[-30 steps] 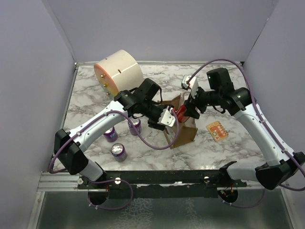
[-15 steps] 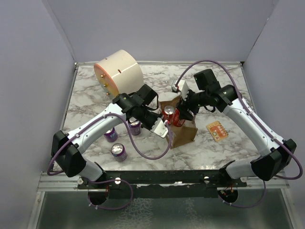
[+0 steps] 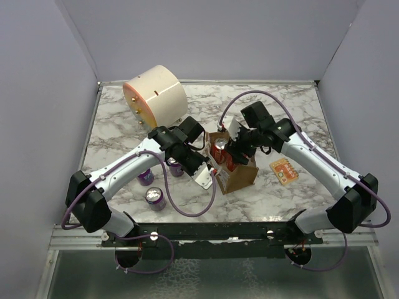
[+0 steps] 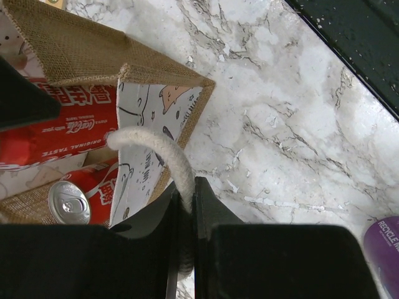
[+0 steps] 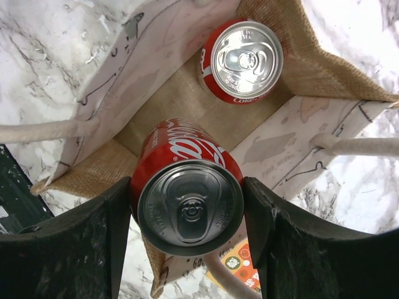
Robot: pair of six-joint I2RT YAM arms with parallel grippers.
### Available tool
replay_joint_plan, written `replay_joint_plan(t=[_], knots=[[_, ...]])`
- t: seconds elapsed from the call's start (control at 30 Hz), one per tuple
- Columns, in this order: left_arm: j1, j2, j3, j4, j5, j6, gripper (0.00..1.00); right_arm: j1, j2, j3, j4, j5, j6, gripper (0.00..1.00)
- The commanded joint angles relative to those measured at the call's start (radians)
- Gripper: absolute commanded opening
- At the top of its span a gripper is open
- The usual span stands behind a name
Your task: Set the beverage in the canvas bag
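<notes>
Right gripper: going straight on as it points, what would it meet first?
Probably the canvas bag's floor; the red can in the right gripper would touch first, beside the can already inside.

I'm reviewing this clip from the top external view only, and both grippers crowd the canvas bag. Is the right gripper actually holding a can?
Observer: Yes. The right wrist view shows the right gripper clamped on a red cola can, upright over the open canvas bag.
Operator: Is anything inside the bag already?
Observer: A second red can stands upright on the bag's floor, next to one end wall.
Operator: And the left gripper?
Observer: In the left wrist view, the left gripper is pinched shut on a white rope handle of the bag.
</notes>
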Motion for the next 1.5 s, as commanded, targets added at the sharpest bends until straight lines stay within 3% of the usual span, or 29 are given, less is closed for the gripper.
replay_joint_plan(t=[0.0, 0.33, 0.73, 1.2, 1.47], knots=[[-0.004, -0.025, -0.011, -0.016, 0.001, 0.056, 0.08, 0.018, 0.009, -0.026, 0.159, 0.047, 0.045, 0.12], [-0.005, -0.026, -0.059, 0.001, -0.010, 0.108, 0.08, 0.030, 0.030, -0.121, 0.324, 0.073, 0.117, 0.11], [-0.002, -0.029, -0.066, 0.020, -0.008, 0.093, 0.08, 0.042, 0.072, -0.168, 0.388, 0.108, 0.158, 0.12], [-0.002, -0.017, -0.087, 0.040, -0.016, 0.100, 0.08, 0.053, 0.120, -0.200, 0.427, 0.143, 0.218, 0.16], [-0.001, -0.005, -0.084, 0.038, -0.026, 0.099, 0.09, 0.067, 0.151, -0.214, 0.439, 0.147, 0.233, 0.25]])
